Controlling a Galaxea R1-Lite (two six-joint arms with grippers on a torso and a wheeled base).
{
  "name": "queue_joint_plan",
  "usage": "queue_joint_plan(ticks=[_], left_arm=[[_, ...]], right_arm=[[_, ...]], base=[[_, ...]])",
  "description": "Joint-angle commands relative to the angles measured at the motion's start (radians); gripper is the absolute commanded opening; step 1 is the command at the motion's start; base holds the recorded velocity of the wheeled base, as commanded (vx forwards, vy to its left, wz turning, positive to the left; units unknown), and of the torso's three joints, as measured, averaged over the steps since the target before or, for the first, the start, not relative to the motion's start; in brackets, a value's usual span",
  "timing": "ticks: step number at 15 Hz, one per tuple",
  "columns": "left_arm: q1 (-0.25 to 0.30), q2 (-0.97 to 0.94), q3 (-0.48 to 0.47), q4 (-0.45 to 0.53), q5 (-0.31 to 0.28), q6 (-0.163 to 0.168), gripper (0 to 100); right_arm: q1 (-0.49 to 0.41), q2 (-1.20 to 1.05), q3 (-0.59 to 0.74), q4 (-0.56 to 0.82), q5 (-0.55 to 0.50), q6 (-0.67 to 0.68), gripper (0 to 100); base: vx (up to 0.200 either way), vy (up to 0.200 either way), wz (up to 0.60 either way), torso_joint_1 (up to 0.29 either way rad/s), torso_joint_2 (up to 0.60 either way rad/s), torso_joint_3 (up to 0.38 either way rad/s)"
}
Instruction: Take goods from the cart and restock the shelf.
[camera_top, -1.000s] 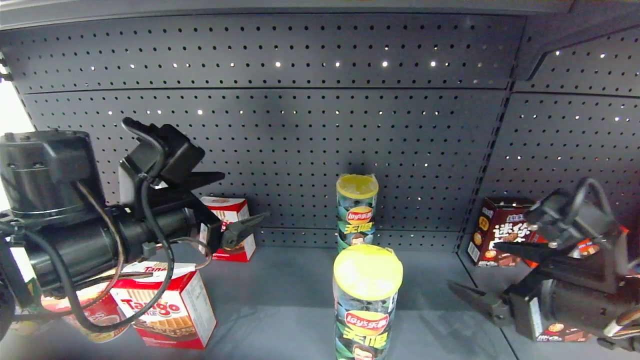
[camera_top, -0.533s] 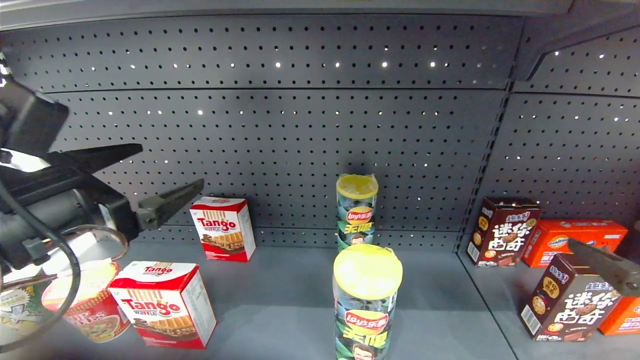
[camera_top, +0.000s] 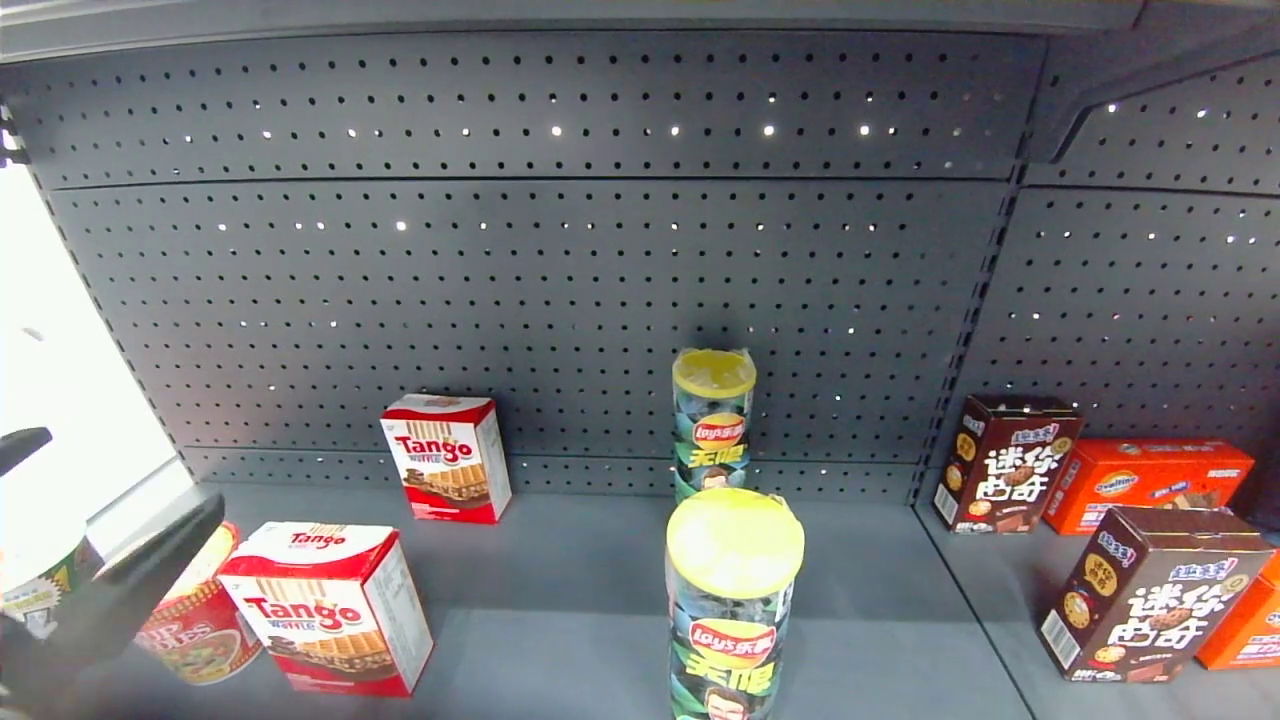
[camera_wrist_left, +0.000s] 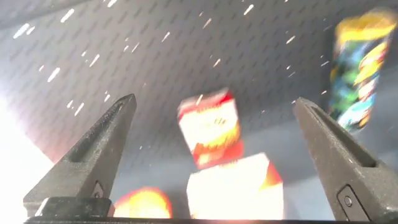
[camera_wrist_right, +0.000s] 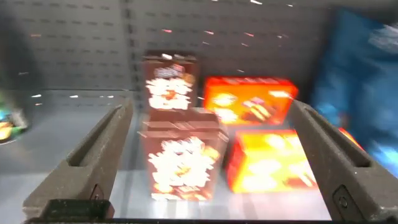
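Note:
The grey shelf board (camera_top: 560, 580) carries two red-and-white wafer boxes (camera_top: 447, 458) (camera_top: 330, 610), two yellow-lidded chip cans (camera_top: 714, 425) (camera_top: 735, 600) and, to the right, two brown biscuit boxes (camera_top: 1005, 465) (camera_top: 1150, 595). My left gripper (camera_top: 135, 467) hangs open at the lower left, near the cup noodles (camera_top: 195, 625). In the left wrist view that gripper (camera_wrist_left: 214, 99) is open and holds nothing, facing the wafer boxes (camera_wrist_left: 210, 127). My right gripper (camera_wrist_right: 211, 104) is open with nothing in it, in front of the brown boxes (camera_wrist_right: 183, 162).
Orange boxes (camera_top: 1145, 480) stand behind and beside the brown ones. A blue bag (camera_wrist_right: 360, 74) hangs close beside the right gripper. The perforated back panel (camera_top: 560, 280) closes the shelf. An upright post (camera_top: 985, 330) divides the two bays. Bare board lies between the wafers and the cans.
Both arms have drawn back out of the shelf, the left toward the lower left, the right off to the lower right. Both grippers stayed open. The goods have not moved.

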Motion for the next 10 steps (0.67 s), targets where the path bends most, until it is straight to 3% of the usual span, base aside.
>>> queue_joint_plan(ticks=[1, 2, 4, 5, 6, 7, 9, 10], left_arm=[[0.002, -0.250, 0.174, 0.064, 0.113, 0.001, 100], [0.003, -0.357, 0.208, 0.174, 0.158, 0.001, 100], [0.005, -0.540, 0.208, 0.415, 0.198, 0.007, 100], [0.006, -0.615, 0.205, 0.522, 0.208, 0.007, 100], [0.006, -0.615, 0.205, 0.522, 0.208, 0.007, 100], [0.006, -0.719, 0.227, 0.625, 0.219, -0.002, 100], [0.006, -0.713, 0.260, 0.571, 0.211, -0.022, 100], [0.006, -0.713, 0.288, 0.516, 0.211, -0.070, 100]], right_arm=[[-0.172, -0.165, 0.129, 0.007, -0.014, 0.000, 100], [-0.276, -0.223, 0.201, 0.007, -0.013, 0.000, 100], [-0.353, -0.306, 0.276, 0.009, -0.011, -0.001, 100], [-0.349, -0.339, 0.294, 0.010, -0.011, -0.001, 100], [-0.349, -0.339, 0.294, 0.010, -0.011, -0.001, 100], [-0.294, -0.426, 0.343, 0.012, 0.018, -0.005, 100], [-0.254, -0.520, 0.350, 0.113, 0.061, -0.011, 100], [-0.254, -0.516, 0.348, 0.130, 0.102, 0.026, 100]], base=[[0.000, 0.000, 0.00, 0.000, 0.00, 0.000], [0.000, 0.000, 0.00, 0.000, 0.00, 0.000], [0.000, 0.000, 0.00, 0.000, 0.00, 0.000], [0.000, 0.000, 0.00, 0.000, 0.00, 0.000], [0.000, 0.000, 0.00, 0.000, 0.00, 0.000], [0.000, 0.000, 0.00, 0.000, 0.00, 0.000], [0.000, 0.000, 0.00, 0.000, 0.00, 0.000], [0.000, 0.000, 0.00, 0.000, 0.00, 0.000]])
